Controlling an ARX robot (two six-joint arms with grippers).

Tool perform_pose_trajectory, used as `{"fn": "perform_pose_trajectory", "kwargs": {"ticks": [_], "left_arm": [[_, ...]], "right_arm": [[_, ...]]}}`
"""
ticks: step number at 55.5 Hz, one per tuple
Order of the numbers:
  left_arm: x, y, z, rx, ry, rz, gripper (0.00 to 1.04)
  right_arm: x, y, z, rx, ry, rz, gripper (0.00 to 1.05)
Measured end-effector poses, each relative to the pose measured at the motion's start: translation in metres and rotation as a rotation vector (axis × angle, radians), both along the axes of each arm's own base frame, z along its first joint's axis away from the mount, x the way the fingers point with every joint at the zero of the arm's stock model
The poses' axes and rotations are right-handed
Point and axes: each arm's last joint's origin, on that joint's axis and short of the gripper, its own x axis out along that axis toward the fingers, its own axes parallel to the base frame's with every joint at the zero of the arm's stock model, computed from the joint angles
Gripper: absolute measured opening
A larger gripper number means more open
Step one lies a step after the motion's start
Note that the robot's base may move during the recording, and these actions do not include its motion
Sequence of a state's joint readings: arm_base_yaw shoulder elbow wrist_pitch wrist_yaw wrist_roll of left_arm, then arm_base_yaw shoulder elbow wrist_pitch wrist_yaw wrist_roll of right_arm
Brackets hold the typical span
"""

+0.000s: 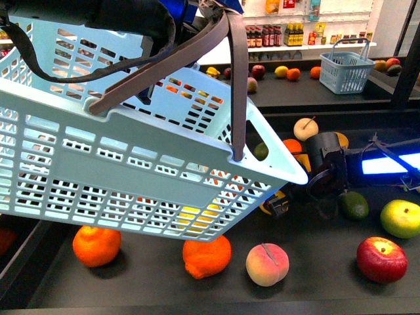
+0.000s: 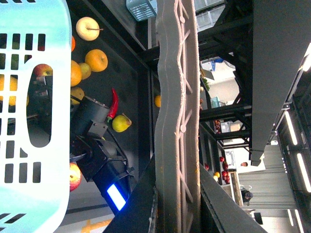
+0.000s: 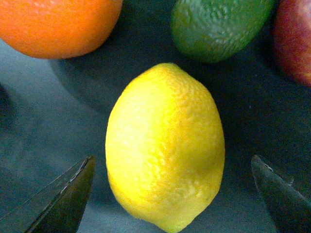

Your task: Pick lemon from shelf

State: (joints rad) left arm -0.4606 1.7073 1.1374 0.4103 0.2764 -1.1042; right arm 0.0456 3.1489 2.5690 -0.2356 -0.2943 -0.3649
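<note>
Spanning the lemon [image 3: 165, 145], the right tool [image 3: 172, 194] stands with its jaws apart; a dark finger shows on each side of the fruit, and neither touches it. The lemon lies on the dark tray of the shelf [image 1: 315, 275]; an orange [image 3: 58, 24], a green fruit [image 3: 218, 24] and a red fruit [image 3: 296, 43] lie near it on the far side from the fingers. In the front view the right arm [image 1: 367, 164] reaches in from the right; its tool end sits partly behind the lower corner of the basket [image 1: 98, 164], and the lemon cannot be made out with certainty there.

The left tool [image 2: 177, 194] is clamped on the basket handle [image 2: 175, 97]; the light blue basket hangs tilted above the shelf. A peach [image 1: 267, 264] and a red apple [image 1: 381, 259] rest on the tray nearer the camera; both are well apart from the right tool.
</note>
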Motion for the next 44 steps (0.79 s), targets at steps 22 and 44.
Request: {"fn": "perform_pose_trajectory", "kwargs": {"ticks": [22, 44], "left_arm": [[0.0, 0.0, 0.0, 0.0, 0.0, 0.0, 0.13], [0.0, 0.0, 0.0, 0.0, 0.0, 0.0, 0.13]], "right_arm": [[0.0, 0.008, -0.026, -0.012, 0.027, -0.011, 0.97], [0.008, 0.022, -0.008, -0.021, -0.055, -0.004, 0.67]]}}
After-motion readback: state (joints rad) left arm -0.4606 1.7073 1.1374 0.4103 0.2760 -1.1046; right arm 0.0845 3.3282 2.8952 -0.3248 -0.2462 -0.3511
